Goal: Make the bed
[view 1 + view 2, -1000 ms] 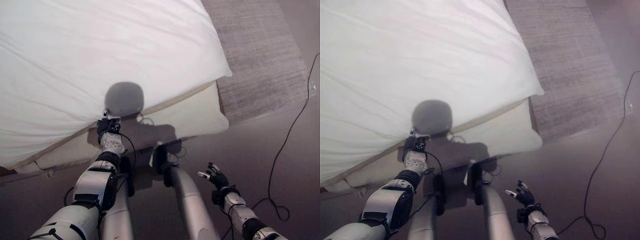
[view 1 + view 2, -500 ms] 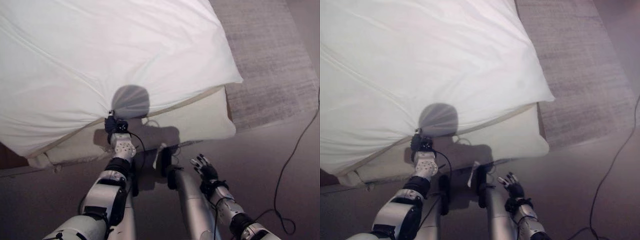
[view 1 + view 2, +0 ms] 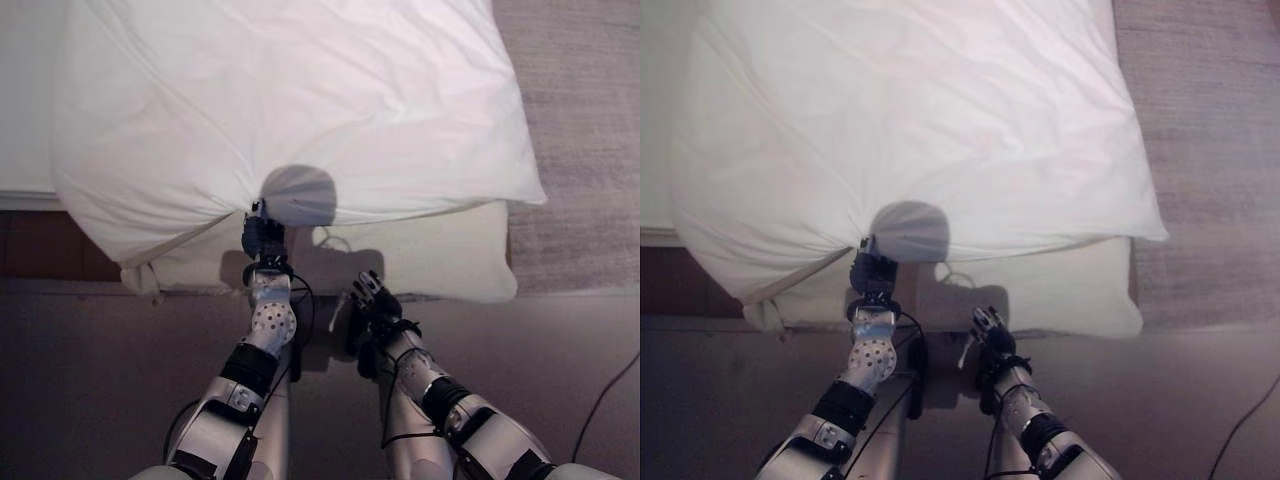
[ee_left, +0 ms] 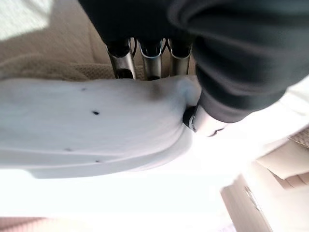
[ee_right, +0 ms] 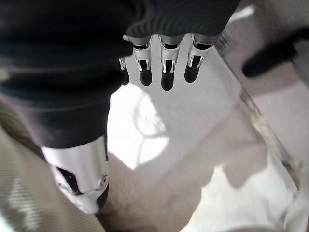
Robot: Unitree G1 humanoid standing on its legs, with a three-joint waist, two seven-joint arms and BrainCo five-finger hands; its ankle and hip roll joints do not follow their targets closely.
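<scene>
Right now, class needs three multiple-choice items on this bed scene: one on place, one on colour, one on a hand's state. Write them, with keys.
1. Where does the left hand meet the duvet?
A. at its near edge
B. at its far corner
C. in its middle

2. What colour is the duvet?
A. blue
B. white
C. striped red

3. What is the right hand doing?
A. gripping the duvet
B. pinching the rug
C. holding nothing, fingers relaxed

Answers: 1 A, the hand sits where the cloth's near edge bunches above the mattress. 2 B, the cover is plain white in both eye views. 3 C, the right wrist view shows straight fingers with nothing between them, while the left wrist view shows the left hand's fingers curled into cloth.
</scene>
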